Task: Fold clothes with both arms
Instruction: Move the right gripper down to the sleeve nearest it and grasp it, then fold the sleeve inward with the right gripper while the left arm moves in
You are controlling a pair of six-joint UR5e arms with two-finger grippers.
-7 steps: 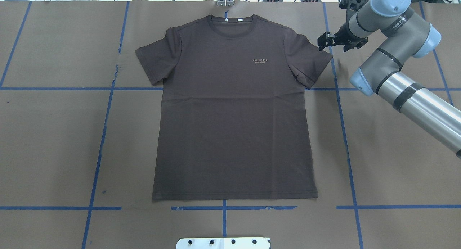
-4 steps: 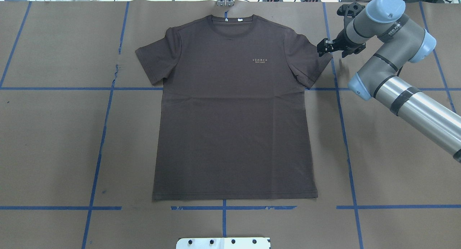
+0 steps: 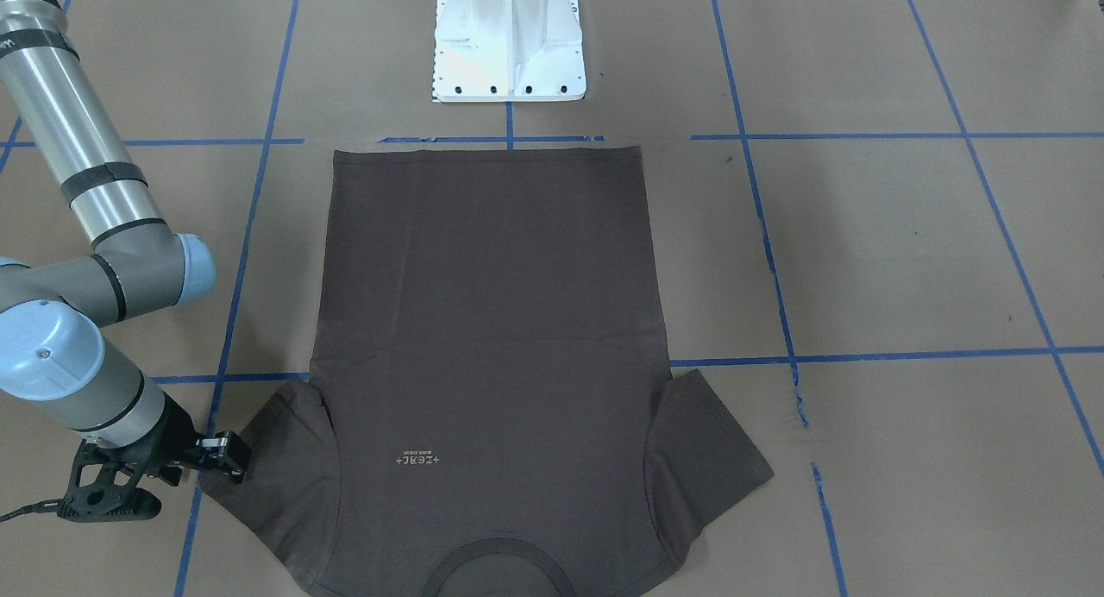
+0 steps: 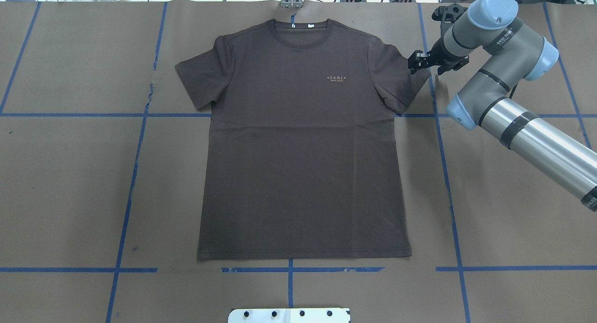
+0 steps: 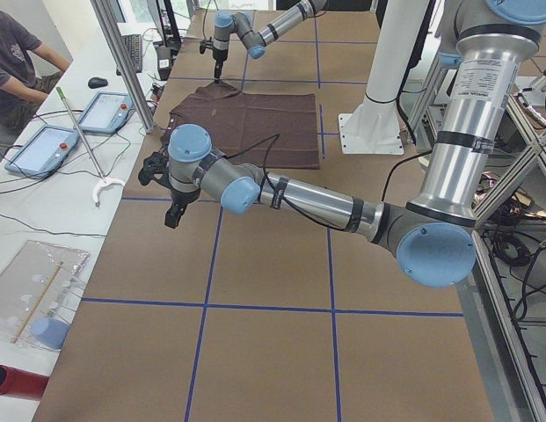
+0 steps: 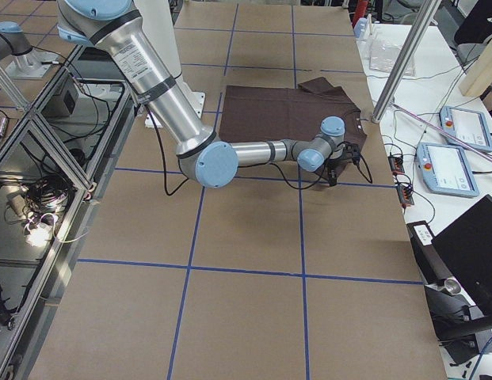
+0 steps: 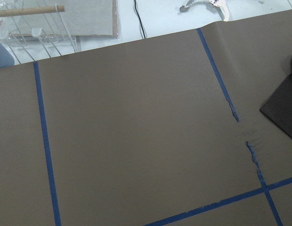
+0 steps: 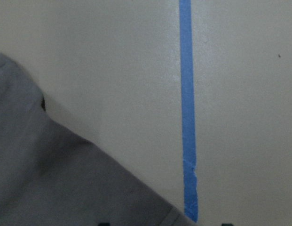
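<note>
Dark grey-brown short-sleeved T-shirt (image 4: 303,150) lies flat, chest up, mid-table on the brown paper table cover (image 4: 513,211). The collar is toward the far edge. The hem is near the white metal pedestal plate (image 3: 509,53) but apart from it. Both sleeves are spread, edges flat.

The black two-finger right gripper (image 4: 413,64) is low at the outer corner of the robot's-right sleeve (image 4: 401,75). Its fingers look widely parted and grip nothing; the wrist view is dim, so this is tentative.

The left gripper (image 5: 171,214) hangs over paper well off the other sleeve. It shows only from the side, so I cannot tell its spread.

Blue tape lines (image 4: 445,173) grid the paper. Wide stretches of paper flank the shirt.
</note>
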